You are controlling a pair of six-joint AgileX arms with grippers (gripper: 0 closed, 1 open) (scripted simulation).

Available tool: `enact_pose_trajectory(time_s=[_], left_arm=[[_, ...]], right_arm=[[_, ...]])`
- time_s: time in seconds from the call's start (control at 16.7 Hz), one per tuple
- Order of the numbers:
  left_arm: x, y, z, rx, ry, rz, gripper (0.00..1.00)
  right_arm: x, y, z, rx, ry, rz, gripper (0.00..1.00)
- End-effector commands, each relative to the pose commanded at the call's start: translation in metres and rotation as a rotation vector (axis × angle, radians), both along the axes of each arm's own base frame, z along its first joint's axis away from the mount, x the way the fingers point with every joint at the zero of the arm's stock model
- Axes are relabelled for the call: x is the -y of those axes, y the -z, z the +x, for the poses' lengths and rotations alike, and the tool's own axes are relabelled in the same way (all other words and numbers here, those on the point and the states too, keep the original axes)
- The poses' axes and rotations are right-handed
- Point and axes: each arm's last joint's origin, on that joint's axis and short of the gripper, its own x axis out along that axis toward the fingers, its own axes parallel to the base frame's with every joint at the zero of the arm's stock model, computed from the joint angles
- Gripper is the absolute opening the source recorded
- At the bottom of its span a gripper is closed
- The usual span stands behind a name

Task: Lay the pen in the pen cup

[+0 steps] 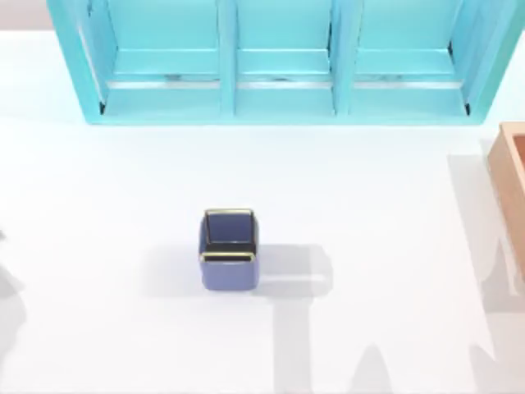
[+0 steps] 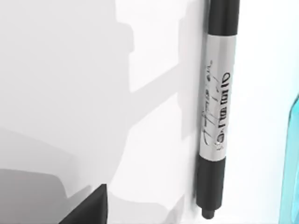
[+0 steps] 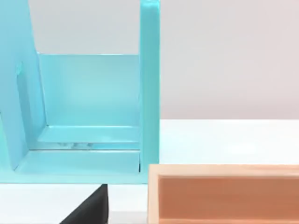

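The pen cup (image 1: 229,248), small, square and blue-purple with a thin golden rim, stands upright in the middle of the table in the top view. The pen (image 2: 218,107) lies flat on the white table in the left wrist view. It is a black stick with a pale grey band that bears dark writing. A black part of my left gripper (image 2: 88,209) shows at that view's edge, apart from the pen and not touching it. A black part of my right gripper (image 3: 91,207) shows in the right wrist view, near the tan box and holding nothing that I can see.
A large turquoise shelf unit (image 1: 279,66) runs along the back of the table, and its edge (image 2: 290,163) lies close to the pen. A tan wooden box (image 1: 510,176) sits at the right edge, seen close up as the box (image 3: 224,193). White table surrounds the cup.
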Motion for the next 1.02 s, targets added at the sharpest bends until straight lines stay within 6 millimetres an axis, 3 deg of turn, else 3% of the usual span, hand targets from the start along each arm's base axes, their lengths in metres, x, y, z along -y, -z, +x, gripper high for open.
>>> enact_pose_trajectory(time_s=[0.24,0.72,1.02], left_arm=[[0.002,0.005,0.009,-0.004,0.001,-0.003,1.00],[0.024,0.053,0.071,0.003,0.000,0.001,1.00],[0.028,0.058,0.076,0.000,0.000,0.000,1.00]], right_arm=[[0.000,0.000,0.000,0.000,0.000,0.000,1.00],[0.000,0.000,0.000,0.000,0.000,0.000,1.00],[0.000,0.000,0.000,0.000,0.000,0.000,1.00]])
